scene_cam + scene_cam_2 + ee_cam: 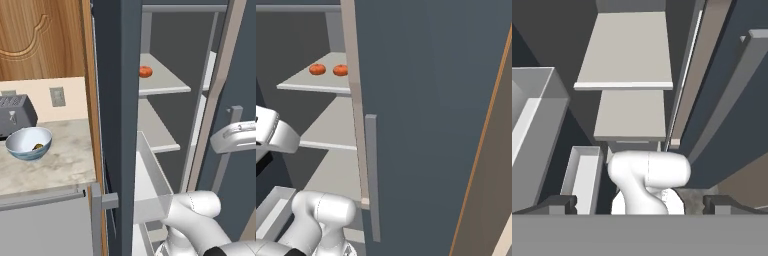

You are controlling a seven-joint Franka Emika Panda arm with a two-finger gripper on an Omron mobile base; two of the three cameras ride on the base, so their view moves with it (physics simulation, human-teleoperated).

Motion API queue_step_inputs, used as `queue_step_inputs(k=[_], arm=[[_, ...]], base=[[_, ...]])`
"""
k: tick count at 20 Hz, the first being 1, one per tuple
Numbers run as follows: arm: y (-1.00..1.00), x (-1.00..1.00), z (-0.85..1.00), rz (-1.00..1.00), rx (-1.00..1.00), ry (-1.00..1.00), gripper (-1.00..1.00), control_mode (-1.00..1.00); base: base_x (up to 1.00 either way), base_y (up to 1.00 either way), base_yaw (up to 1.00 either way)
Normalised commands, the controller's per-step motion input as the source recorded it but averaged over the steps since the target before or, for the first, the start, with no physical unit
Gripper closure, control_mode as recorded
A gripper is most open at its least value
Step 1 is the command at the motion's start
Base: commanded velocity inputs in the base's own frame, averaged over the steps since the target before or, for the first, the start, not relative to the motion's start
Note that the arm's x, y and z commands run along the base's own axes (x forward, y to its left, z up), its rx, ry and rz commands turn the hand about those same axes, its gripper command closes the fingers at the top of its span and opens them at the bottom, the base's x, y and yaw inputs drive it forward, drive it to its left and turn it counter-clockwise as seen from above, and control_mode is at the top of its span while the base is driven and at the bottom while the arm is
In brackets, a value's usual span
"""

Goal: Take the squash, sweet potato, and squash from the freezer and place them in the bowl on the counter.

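Note:
The freezer (pixel 114 100) stands open, with pale shelves (pixel 162 80) inside. Two round orange-red things (pixel 317 69) (pixel 340 70) lie on its upper shelf; one of them (pixel 145 71) also appears in the left base view. I cannot tell whether they are squash or sweet potato. The bowl (pixel 20 148) sits on the counter (pixel 60 165), with a small dark yellowish thing (pixel 37 146) in it, too small to name. My gripper (pixel 639 205) is open and empty, its fingertips (pixel 558 204) far apart. It hangs in front of the open freezer, looking down over the lower shelves. My white hand (pixel 234 138) is to the right of the shelves.
A clear bin (pixel 150 175) is fixed to the inside of the open left door. The freezer door (pixel 426 125) with its long grey handle (pixel 372 175) stands open on the right. A toaster (pixel 15 114) sits behind the bowl, and a wooden cupboard (pixel 42 35) hangs above it.

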Motion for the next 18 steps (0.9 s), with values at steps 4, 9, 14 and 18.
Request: queue_step_inputs(k=[4, 9, 14, 18], arm=[[0.00, 0.00, 0.00, 0.00, 0.00, 0.00, -1.00, 1.00], [0.00, 0.00, 0.00, 0.00, 0.00, 0.00, -1.00, 1.00], [0.00, -0.03, 0.08, 0.02, 0.00, -0.02, -1.00, -1.00], [0.00, 0.01, 0.45, 0.09, 0.00, -0.14, -1.00, -1.00]], base=[[0.02, 0.11, 0.02], [0.00, 0.00, 0.00], [-0.01, 0.00, 0.00], [0.00, 0.00, 0.00]])
